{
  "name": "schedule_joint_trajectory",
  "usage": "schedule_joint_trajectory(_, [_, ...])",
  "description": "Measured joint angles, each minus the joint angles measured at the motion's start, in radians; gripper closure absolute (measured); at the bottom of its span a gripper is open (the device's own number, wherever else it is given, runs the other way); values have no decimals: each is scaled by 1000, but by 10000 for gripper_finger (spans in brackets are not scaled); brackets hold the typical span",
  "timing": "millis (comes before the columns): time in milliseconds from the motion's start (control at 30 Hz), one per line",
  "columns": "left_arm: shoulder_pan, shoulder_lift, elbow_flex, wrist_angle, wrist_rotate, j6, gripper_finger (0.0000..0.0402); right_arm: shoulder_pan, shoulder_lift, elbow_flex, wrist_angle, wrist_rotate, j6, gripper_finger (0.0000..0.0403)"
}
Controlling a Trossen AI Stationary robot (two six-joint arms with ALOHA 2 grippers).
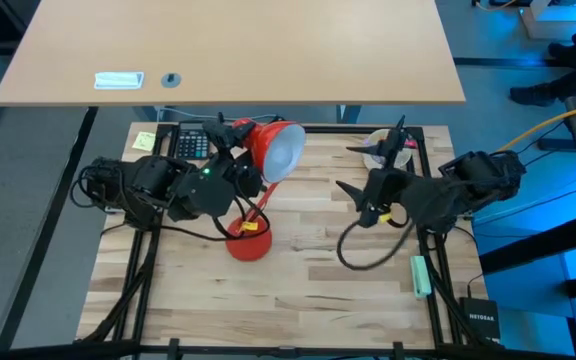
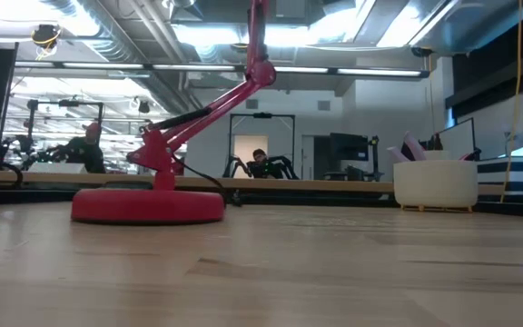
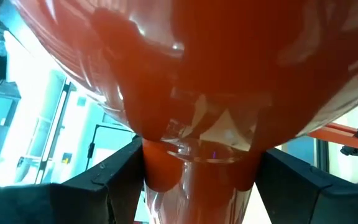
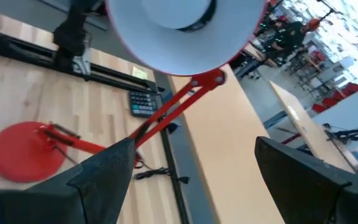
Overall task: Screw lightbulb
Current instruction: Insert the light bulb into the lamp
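1. Clamped around the narrow neck of the lamp shade [image 1: 273, 145] with the left gripper [image 3: 197, 180]
2. Spread wide and empty at the right gripper [image 4: 194, 180], near the shade's white mouth and facing it
3. Cannot find the lightbulb: perhaps already inside the shade
4. Probably best reached along the shade's axis, from the right

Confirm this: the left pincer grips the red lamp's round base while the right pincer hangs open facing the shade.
Not quite. The left pincer grips the back of the red lamp's shade, not its round base, as the left wrist view shows. The right pincer does hang open facing the shade.
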Motion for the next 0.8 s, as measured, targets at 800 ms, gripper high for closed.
schedule_joint_trajectory(800, [3, 0, 0, -1, 9, -19, 151, -84, 188, 0, 618, -61, -1223, 68])
